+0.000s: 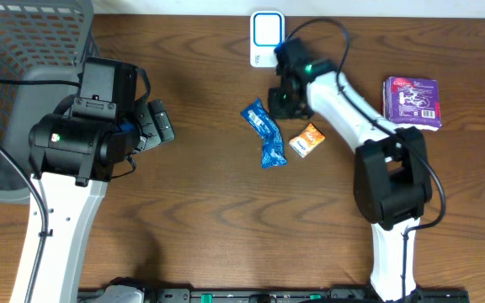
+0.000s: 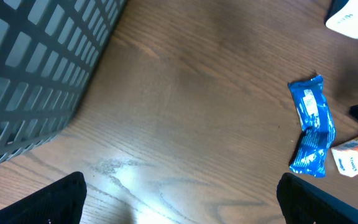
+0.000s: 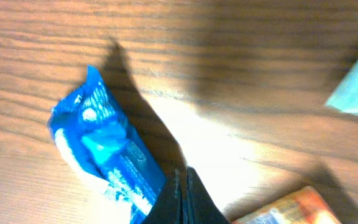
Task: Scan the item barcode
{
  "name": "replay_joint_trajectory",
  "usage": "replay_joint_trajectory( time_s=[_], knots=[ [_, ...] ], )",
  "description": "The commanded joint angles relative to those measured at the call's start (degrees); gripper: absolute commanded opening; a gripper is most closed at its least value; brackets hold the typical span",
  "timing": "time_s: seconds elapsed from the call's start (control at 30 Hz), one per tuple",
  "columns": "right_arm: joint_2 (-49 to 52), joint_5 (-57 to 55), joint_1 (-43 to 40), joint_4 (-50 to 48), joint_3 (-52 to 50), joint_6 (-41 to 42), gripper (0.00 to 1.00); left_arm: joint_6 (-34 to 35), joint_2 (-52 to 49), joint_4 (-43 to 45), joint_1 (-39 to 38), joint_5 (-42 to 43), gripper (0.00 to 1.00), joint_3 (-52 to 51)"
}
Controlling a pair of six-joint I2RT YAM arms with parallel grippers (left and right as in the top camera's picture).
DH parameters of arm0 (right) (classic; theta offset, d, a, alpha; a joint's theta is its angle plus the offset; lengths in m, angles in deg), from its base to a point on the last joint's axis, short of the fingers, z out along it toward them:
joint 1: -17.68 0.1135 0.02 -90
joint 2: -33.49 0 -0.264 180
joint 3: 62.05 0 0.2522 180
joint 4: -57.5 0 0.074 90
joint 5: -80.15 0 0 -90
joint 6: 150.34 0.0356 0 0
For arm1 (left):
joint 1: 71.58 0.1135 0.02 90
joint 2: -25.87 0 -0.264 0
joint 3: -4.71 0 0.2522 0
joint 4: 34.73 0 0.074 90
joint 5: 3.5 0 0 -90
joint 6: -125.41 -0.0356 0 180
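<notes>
A crumpled blue packet (image 1: 264, 133) lies mid-table, with a small orange packet (image 1: 307, 140) just to its right. The white scanner (image 1: 266, 38) with a pale blue face stands at the back edge. My right gripper (image 1: 277, 102) hovers between the scanner and the blue packet, shut with nothing in it. In the right wrist view its closed fingertips (image 3: 182, 198) sit beside the blue packet (image 3: 107, 155), and the orange packet (image 3: 284, 208) lies to the right. My left gripper (image 1: 160, 126) stands open over bare wood, well to the left of the blue packet (image 2: 312, 127).
A grey mesh basket (image 1: 15, 76) fills the back left corner, close behind my left arm; its wall (image 2: 36, 68) shows in the left wrist view. A purple packet (image 1: 412, 101) lies at the right. The orange packet (image 2: 356, 155) and scanner (image 2: 353, 15) sit at that view's right edge.
</notes>
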Motion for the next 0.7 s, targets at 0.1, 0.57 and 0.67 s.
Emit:
replay_joint_trajectory(
  time_s=[0.1,0.57,0.67],
  knots=[
    [-1.18,7.17,-0.24,8.5,8.09,-4.98,0.01,-0.35,0.46,-0.15,0.17,-0.96,0.98,0.35],
    [-0.9,5.44,4.22,-10.08,-5.4,1.92,0.01,-0.35,0.46,-0.15,0.17,-0.96,0.98,0.35],
    [-0.9,1.09,3.78,-12.68,-8.39,1.95,0.01,-0.35,0.46,-0.15,0.17,-0.96,0.98,0.35]
  ],
)
